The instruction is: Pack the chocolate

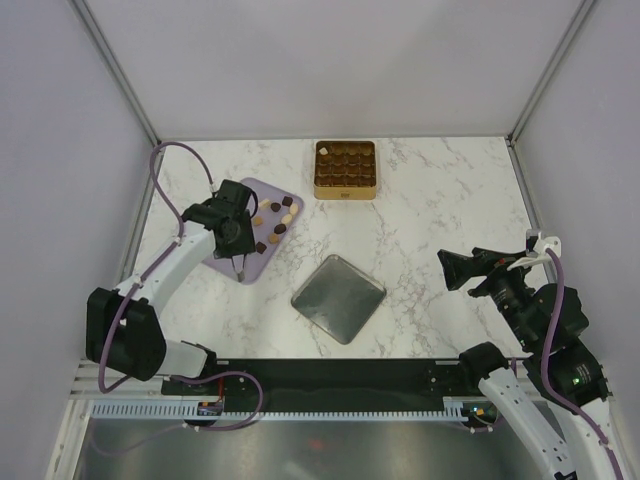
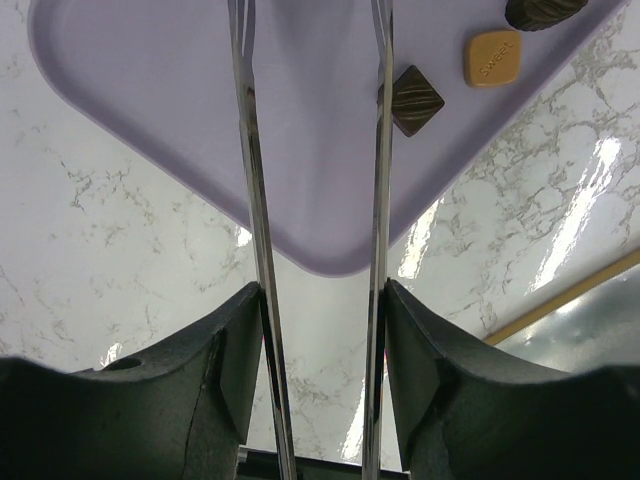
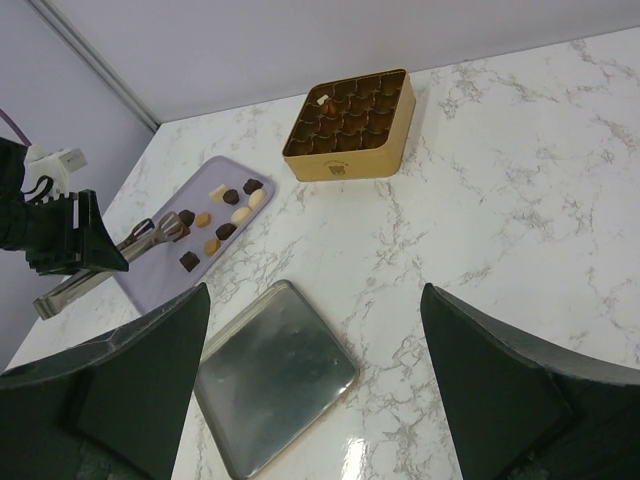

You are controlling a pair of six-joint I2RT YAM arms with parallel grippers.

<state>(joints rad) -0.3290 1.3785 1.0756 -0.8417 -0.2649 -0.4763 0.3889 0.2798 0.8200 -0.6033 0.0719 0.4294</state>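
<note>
Several small chocolates, dark (image 1: 275, 208) and tan (image 2: 492, 57), lie on the lilac board (image 1: 250, 264). In the left wrist view a dark square piece (image 2: 415, 100) sits just right of the tongs. My left gripper (image 1: 238, 240) (image 2: 322, 300) is shut on metal tongs (image 2: 245, 150), whose two blades stand apart over the board. The tong tips (image 3: 160, 228) are close to a dark piece (image 3: 185, 217). One pale piece (image 1: 322, 147) sits in a corner cell of the gold tin (image 1: 345, 190). My right gripper (image 1: 455, 268) (image 3: 315, 290) hangs open and holds nothing, far right.
A flat metal lid (image 1: 338, 298) (image 3: 275, 375) lies on the marble between the arms. The gold tin (image 3: 345, 165) stands at the back centre. Grey walls close in the table on the left, right and back.
</note>
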